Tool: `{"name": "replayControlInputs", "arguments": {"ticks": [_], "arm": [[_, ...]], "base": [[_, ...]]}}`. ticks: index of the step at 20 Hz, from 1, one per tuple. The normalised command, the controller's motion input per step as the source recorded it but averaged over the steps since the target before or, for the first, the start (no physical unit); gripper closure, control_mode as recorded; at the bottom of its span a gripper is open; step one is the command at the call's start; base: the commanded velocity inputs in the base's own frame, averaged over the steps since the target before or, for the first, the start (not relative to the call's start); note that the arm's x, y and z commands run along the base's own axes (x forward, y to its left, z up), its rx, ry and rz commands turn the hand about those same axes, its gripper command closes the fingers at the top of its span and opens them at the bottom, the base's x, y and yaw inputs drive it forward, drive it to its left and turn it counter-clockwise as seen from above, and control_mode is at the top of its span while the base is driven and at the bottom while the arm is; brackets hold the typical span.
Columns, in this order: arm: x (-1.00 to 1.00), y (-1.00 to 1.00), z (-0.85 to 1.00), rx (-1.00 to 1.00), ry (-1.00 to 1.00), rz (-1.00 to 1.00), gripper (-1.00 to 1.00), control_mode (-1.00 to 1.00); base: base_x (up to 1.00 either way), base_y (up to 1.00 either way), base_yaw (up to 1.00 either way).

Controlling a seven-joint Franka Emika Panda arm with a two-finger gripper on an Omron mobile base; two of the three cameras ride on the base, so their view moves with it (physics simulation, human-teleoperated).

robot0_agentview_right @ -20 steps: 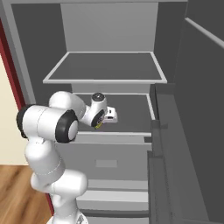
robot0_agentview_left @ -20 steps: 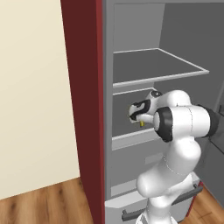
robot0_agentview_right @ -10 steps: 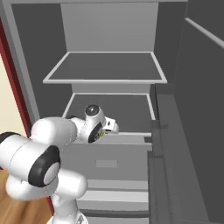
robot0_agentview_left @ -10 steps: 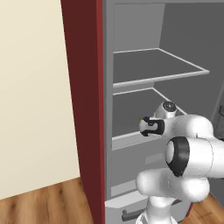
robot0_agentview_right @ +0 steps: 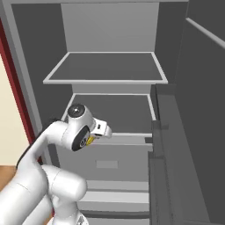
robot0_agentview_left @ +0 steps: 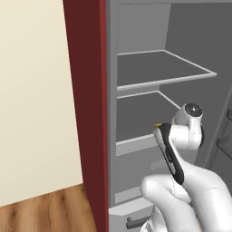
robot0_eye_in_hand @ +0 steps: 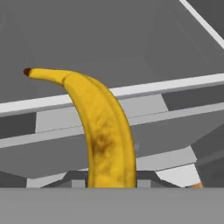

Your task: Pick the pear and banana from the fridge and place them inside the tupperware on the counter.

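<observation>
1. Pinching the banana (robot0_eye_in_hand: 105, 131), the claw (robot0_eye_in_hand: 111, 181) is pressed together on its lower end; the fruit rises from between the fingertips in the hand view.
2. Banana: smooth yellow-orange skin, brown mottled patch mid-length, dark tip at the far end. Curved, tapering shape.
3. Long axis in the hand view: runs up from the claw, then bends over to the left, dark tip pointing left and slightly up.
4. Left base view: only a small yellow sliver of the banana (robot0_agentview_left: 157, 124) shows above the dark-edged hand, level with the front lip of the lower shelf (robot0_agentview_left: 136, 115).
5. Right base view: a bit of yellow (robot0_agentview_right: 90, 140) peeks out under the white wrist, in front of the same shelf's edge (robot0_agentview_right: 127, 135).
6. Fridge (robot0_agentview_right: 110, 26): flat matte grey walls, boxy interior; two thin rectangular shelves with pale rims, the upper shelf (robot0_agentview_right: 107, 68) bare-topped. A pale drawer front (robot0_agentview_right: 105, 165) sits below.
7. Fridge door (robot0_agentview_right: 193, 114): grey, with racks along its inner side, standing at the right.
8. Dark red panel (robot0_agentview_left: 86, 99) flanks the fridge on the left; cream wall (robot0_agentview_left: 31, 90) and wood-grain floor (robot0_agentview_left: 41, 210) beyond it.
9. Arm: glossy white rounded shells with dark joints, curling up from below toward the shelf front.
</observation>
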Motion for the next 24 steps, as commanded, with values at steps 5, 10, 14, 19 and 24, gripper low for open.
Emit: {"name": "replayControlInputs", "arguments": {"ticks": [5, 10, 14, 19, 24], "arm": [[-1.00, 0.00, 1.00, 0.00, 0.19, 0.04, 1.00, -1.00], [-1.00, 0.00, 1.00, 0.00, 0.11, 0.05, 1.00, -1.00], [-0.90, 0.01, 0.98, 0.00, 0.02, 0.06, 1.00, -1.00], [-0.60, 0.11, 0.96, 0.00, 0.00, 0.06, 1.00, -1.00], [-0.03, 0.19, 0.40, 0.00, 0.03, 0.04, 1.00, 1.00]], "base": [[0.00, 0.00, 0.00], [0.00, 0.00, 0.00], [0.00, 0.00, 0.00], [0.00, 0.00, 0.00], [0.05, 0.05, 0.01]]}}
